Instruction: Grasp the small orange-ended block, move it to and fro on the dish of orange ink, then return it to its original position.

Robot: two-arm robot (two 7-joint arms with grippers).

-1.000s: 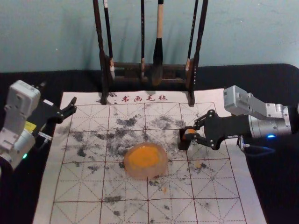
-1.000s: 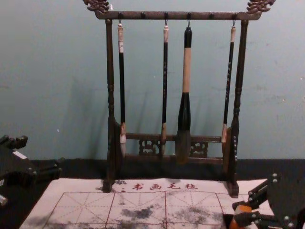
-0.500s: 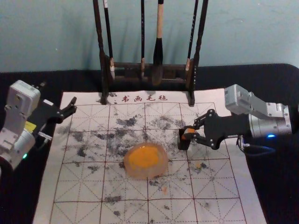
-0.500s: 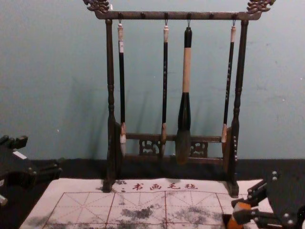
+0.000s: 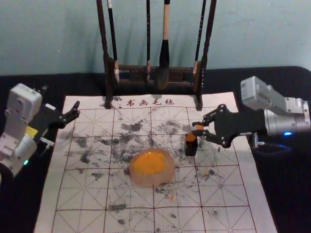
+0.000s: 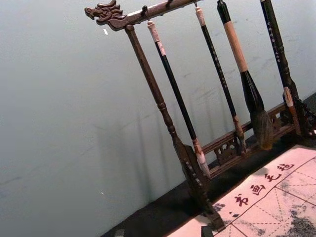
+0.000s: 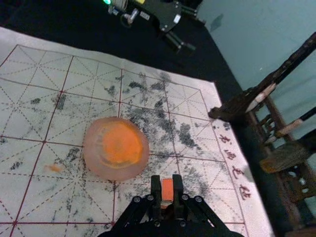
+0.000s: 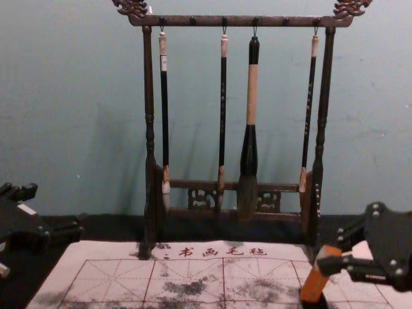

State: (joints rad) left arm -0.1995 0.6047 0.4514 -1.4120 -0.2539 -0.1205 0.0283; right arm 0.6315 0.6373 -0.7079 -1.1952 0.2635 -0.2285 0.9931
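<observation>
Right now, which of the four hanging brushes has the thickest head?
The brush third from the left in the chest view: its bristle head is widest, and it alone has a long pale handle section.

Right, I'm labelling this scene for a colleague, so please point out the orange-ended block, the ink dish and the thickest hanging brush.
Orange-ended block (image 8: 314, 285): chest view, on its orange side below the jaws.
Ink dish (image 5: 153, 182): head view, on its near wall.
Thickest brush (image 8: 252, 96): chest view, on its pale handle section.
</observation>
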